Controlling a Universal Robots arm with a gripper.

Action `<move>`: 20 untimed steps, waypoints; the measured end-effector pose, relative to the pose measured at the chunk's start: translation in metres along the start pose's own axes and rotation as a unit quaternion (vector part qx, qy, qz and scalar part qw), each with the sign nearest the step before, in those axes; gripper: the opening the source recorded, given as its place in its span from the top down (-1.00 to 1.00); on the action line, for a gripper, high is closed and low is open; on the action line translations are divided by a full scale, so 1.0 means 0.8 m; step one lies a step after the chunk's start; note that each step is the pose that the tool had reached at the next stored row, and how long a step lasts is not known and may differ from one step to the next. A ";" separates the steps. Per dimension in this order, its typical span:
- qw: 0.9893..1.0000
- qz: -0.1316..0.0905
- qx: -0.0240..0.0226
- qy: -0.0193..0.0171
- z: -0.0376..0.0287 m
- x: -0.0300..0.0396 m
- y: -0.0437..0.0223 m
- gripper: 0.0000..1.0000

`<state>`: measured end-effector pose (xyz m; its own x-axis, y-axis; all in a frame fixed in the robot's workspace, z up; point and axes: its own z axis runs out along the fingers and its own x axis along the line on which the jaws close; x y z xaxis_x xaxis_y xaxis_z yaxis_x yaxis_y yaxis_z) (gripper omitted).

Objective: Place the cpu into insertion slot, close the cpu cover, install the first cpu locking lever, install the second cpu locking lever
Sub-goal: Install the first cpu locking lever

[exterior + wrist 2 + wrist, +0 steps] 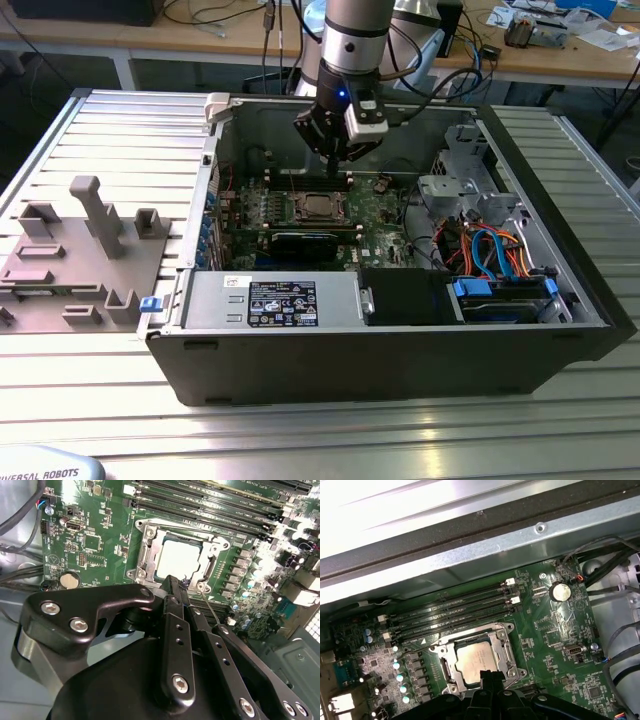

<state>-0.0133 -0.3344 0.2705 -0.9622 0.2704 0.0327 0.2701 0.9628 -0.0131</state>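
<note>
1. The cpu (pixel 181 559), a flat square chip with a dull silver top, sat seated in the insertion slot (pixel 445 666) on the green motherboard (pixel 555 630), seen in both wrist views.
2. The cpu cover (pixel 210 542), a thin silvery frame with a square cut-out, lay flat around the chip.
3. The gripper (pixel 176 587) hung just over the socket's near edge; its black metal fingers (pixel 172 611) were drawn together to a narrow tip with nothing held between them, beside a thin wire lever (pixel 212 611).
4. Long black memory slots (pixel 450 607) ran beside the socket, and a round silver coin battery (pixel 559 591) lay farther off.
5. In the exterior view, the open grey computer case (pixel 560 345) rested on a ribbed aluminium desk (pixel 300 440), with grey plastic fixtures (pixel 95 215) toward the exterior view's left.
</note>
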 end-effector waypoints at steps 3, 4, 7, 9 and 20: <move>1.000 -0.007 0.000 0.000 0.0000 0.0000 0.0000 0.79; 1.000 -0.009 0.000 0.000 0.0000 0.0000 0.0000 0.79; 1.000 -0.015 0.000 0.000 0.0000 0.0000 0.0000 0.79; 1.000 -0.019 0.000 0.000 0.0000 0.0000 0.0000 0.79; 0.999 -0.047 0.001 -0.001 0.0000 0.0000 0.0000 0.79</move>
<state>-0.0133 -0.3344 0.2705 -0.9833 0.1789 0.0328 0.1786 0.9838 -0.0126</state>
